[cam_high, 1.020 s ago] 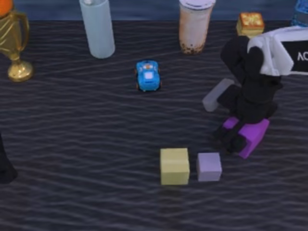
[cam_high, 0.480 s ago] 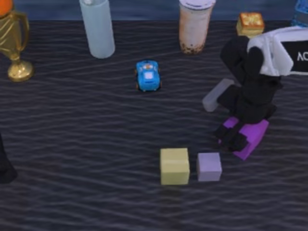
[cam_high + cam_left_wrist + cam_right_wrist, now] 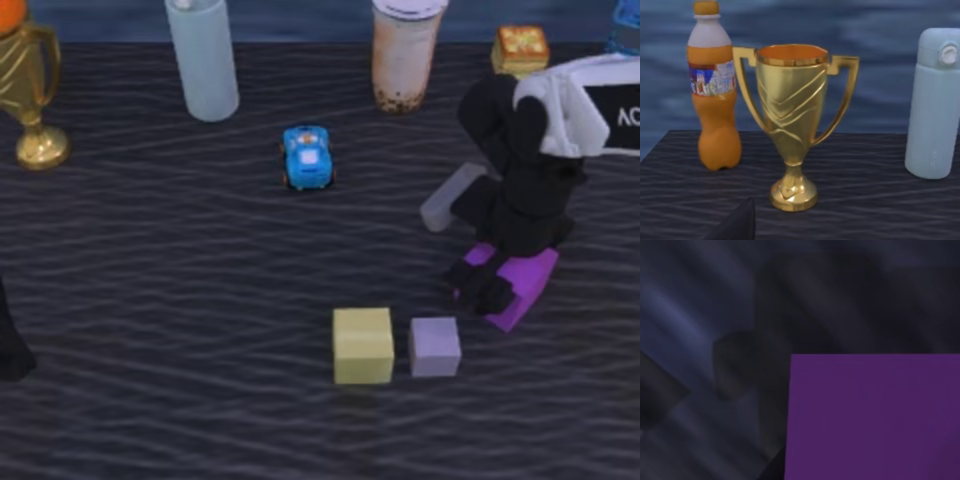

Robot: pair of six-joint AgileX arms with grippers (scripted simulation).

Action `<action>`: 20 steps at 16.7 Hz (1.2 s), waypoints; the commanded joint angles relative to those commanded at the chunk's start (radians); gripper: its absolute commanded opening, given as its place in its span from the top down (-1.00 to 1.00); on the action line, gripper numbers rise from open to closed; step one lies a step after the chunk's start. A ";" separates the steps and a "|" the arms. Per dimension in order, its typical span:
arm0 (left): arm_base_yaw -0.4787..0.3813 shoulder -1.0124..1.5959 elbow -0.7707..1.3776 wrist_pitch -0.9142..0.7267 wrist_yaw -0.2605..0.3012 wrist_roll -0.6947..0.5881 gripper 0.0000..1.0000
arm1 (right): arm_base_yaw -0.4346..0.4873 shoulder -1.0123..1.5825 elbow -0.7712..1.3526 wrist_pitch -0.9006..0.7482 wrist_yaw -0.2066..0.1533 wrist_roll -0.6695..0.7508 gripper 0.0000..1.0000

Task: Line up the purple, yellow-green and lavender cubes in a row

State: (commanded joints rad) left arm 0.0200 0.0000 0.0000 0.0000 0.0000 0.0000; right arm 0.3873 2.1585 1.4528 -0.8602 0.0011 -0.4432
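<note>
**Right pincer on purple cube; row lacking 1 piece**

Compared with the frame taken 1 second ago, the purple cube (image 3: 528, 285) and the right pincer (image 3: 487, 288) are sitting marginally higher in the top view; the difference is slight. The yellow-green cube (image 3: 363, 345) and lavender cube (image 3: 435, 346) are lying exactly as they were.

The right pincer is bearing on the purple cube, which is appearing tilted and is filling the lower part of the right wrist view (image 3: 872, 417). Its fingers are seeming closed around the cube's near edge, though the arm is hiding the contact, so this is a judgement. The cube is sitting just beyond and to the right of the lavender cube, apart from it. The yellow-green and lavender cubes are lying side by side near the front of the worktop (image 3: 180, 300), with a narrow gap between them.

The left arm is parked at the top view's left edge, its pincer out of sight; its wrist view is showing a gold trophy (image 3: 793, 125), an orange bottle (image 3: 715, 95) and a pale flask (image 3: 935, 102).

Recommendation: the cube is needing to go down flat, to the right of the lavender cube, front faces level with the other 2 and a matching gap kept. Squaring the tilt before release is advisable, as is approaching without nudging the lavender cube. The blue toy car (image 3: 306, 157) is standing well clear.
</note>
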 joint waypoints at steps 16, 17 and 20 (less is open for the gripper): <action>0.000 0.000 0.000 0.000 0.000 0.000 -1.00 | 0.054 -0.037 0.214 -0.277 0.000 -0.018 1.00; 0.000 0.000 0.000 0.000 0.000 0.000 -1.00 | 0.082 -0.008 0.258 -0.301 0.000 -0.027 1.00; 0.000 0.000 0.000 0.000 0.000 0.000 -1.00 | 0.189 0.100 0.452 -0.393 0.001 -0.060 1.00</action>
State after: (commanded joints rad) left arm 0.0200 0.0000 0.0000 0.0000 0.0000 0.0000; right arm 0.5762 2.2589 1.9048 -1.2527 0.0019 -0.5033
